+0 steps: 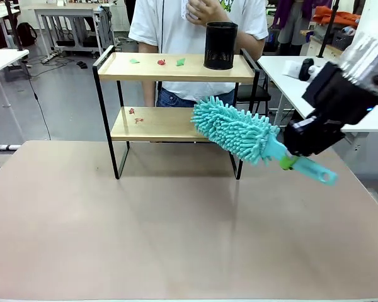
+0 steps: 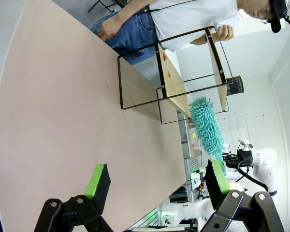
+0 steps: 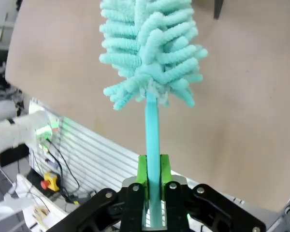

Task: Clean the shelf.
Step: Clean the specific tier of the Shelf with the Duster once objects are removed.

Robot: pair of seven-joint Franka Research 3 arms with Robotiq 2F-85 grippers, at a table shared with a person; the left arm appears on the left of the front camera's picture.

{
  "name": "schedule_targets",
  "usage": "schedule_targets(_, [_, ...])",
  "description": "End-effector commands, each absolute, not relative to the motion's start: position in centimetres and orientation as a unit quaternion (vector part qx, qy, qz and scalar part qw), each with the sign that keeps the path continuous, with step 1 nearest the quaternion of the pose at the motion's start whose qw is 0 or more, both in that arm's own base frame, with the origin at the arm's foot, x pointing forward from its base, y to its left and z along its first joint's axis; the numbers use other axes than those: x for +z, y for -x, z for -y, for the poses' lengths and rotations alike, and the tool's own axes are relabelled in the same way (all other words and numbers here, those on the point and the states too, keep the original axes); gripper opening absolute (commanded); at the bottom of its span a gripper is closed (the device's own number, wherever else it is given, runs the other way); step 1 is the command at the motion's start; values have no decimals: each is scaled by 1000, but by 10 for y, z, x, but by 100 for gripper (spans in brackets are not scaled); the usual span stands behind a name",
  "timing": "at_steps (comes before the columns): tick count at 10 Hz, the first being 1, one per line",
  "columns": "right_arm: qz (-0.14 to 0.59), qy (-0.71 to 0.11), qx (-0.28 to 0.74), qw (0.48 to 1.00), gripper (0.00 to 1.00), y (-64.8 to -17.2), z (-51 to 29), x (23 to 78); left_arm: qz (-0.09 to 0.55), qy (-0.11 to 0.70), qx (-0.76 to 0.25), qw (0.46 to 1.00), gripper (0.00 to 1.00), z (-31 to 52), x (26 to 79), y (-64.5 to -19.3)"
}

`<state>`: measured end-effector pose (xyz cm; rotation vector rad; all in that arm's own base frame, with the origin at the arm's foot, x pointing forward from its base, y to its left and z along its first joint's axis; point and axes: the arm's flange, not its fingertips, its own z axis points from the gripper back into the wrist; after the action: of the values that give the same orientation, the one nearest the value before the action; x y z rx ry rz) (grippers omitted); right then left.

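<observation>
The shelf (image 1: 176, 67) stands at the far middle of the table, two wooden boards in a black frame. Small green and red scraps (image 1: 162, 61) lie on its top board beside a black mesh cup (image 1: 220, 45). More red scraps (image 1: 136, 117) lie on the lower board. My right gripper (image 1: 292, 157) is shut on the handle of a teal fluffy duster (image 1: 236, 130), whose head hangs at the right end of the lower board. The wrist view shows the handle clamped in the right gripper (image 3: 153, 176) below the duster head (image 3: 150, 48). My left gripper (image 2: 157, 181) is open above the table, far from the shelf (image 2: 174, 82).
A person in a white shirt (image 1: 176, 25) stands close behind the shelf with a hand raised. The brown table (image 1: 176, 239) stretches wide in front of the shelf. White tables stand at the far right (image 1: 283, 66) and far left.
</observation>
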<state>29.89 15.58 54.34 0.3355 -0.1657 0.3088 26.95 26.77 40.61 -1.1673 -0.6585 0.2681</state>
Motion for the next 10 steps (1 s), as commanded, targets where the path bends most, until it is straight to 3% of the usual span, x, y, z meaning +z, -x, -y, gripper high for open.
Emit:
schedule_targets(1, [129, -158, 109, 973, 12, -317, -173, 532, 318, 542, 113, 770, 100, -267, 406, -270])
schedule_targets(7, [217, -97, -27, 971, 12, -373, -207, 506, 318, 542, 113, 770, 100, -267, 406, -270])
schedule_targets(10, [199, -71, -42, 977, 12, -382, -216, 492, 318, 542, 113, 770, 100, -267, 406, -270])
